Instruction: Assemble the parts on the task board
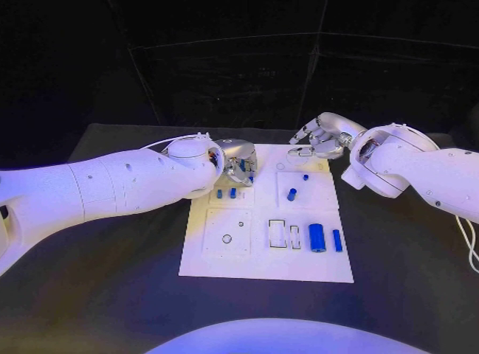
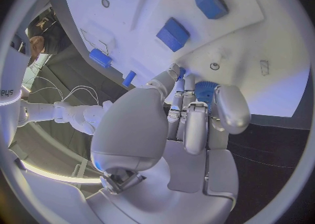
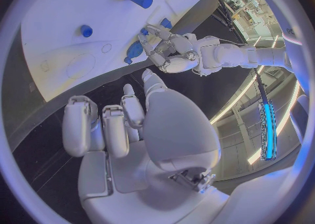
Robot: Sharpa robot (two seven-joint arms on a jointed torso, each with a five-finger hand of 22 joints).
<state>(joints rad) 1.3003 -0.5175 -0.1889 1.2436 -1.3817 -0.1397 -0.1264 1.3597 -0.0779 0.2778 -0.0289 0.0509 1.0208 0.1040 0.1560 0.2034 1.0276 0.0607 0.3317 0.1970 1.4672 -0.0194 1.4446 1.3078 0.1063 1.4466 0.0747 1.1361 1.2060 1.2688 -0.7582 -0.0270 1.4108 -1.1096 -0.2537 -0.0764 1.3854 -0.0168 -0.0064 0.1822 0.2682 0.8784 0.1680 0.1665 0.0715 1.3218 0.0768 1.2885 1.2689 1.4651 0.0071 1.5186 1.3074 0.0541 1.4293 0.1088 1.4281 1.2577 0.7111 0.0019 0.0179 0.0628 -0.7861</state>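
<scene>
The left hand [image 1: 235,161], silver and many-fingered on its white arm, reaches in over the far left part of the white rectangular task board [image 1: 212,262], palm turned down toward the plate. In the left wrist view its thumb and fingertips are closing on a tiny blue part [image 2: 205,91], with the fingertips down at the board's surface.

The right hand [image 1: 322,137] hangs at the far right corner of the board, its fingers above the plate just inside the far edge. Its fingers [image 3: 123,128] are bent loosely and apart, with nothing in them.

On the board, near the left hand, two small blue block parts [image 1: 226,193] stand side by side. Toward the middle right a short blue peg [image 1: 292,195] stands in the plate, with a smaller blue stud [image 1: 305,177] beyond it. At the near right a larger blue cylinder [image 1: 316,237] lies on its side, and a thin blue bar [image 1: 337,240] lies just beside it. Rectangular outlined recesses [image 1: 277,234] sit to the left of the cylinder, and an oval recess [image 1: 226,238] is sunk into the near left panel.
</scene>
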